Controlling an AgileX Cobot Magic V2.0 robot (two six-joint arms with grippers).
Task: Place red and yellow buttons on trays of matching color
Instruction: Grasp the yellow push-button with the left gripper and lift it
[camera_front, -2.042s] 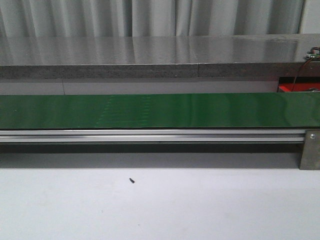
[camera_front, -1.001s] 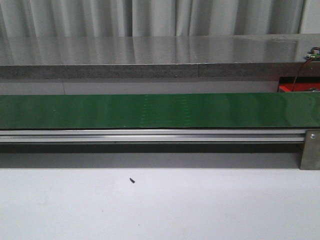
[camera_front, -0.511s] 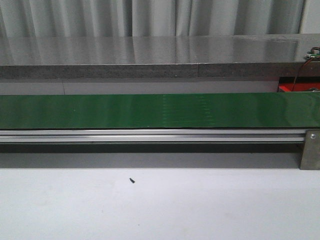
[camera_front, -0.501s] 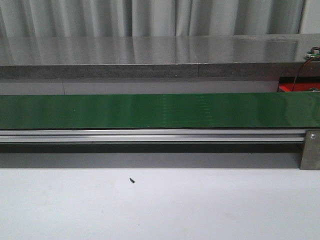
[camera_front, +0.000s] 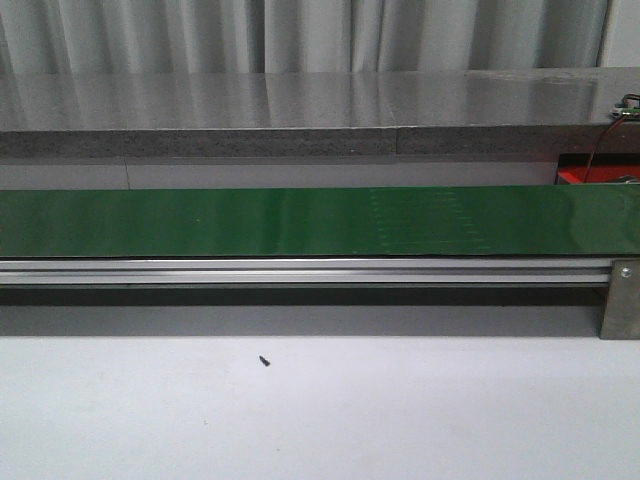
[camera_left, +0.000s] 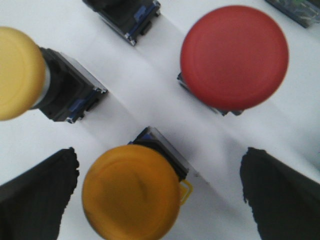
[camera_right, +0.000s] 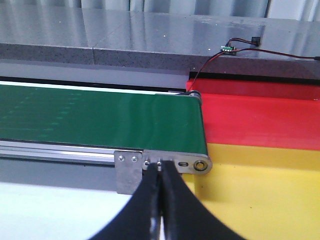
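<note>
Now our left gripper (camera_left: 160, 200) is hanging released, jaws wide, over an orange-yellow button (camera_left: 131, 192); a red button (camera_left: 234, 57) and another yellow button (camera_left: 17, 72) are sitting just beyond it. Our right gripper (camera_right: 160, 170) is staying clenched and empty near the green belt's (camera_right: 100, 120) end, beside the yellow tray (camera_right: 265, 185) and red tray (camera_right: 260, 117).

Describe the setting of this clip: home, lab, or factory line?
Probably a lab mock-up of a sorting line: a green conveyor belt on an aluminium rail, red and yellow trays at its end, and industrial push buttons on a white table.
</note>
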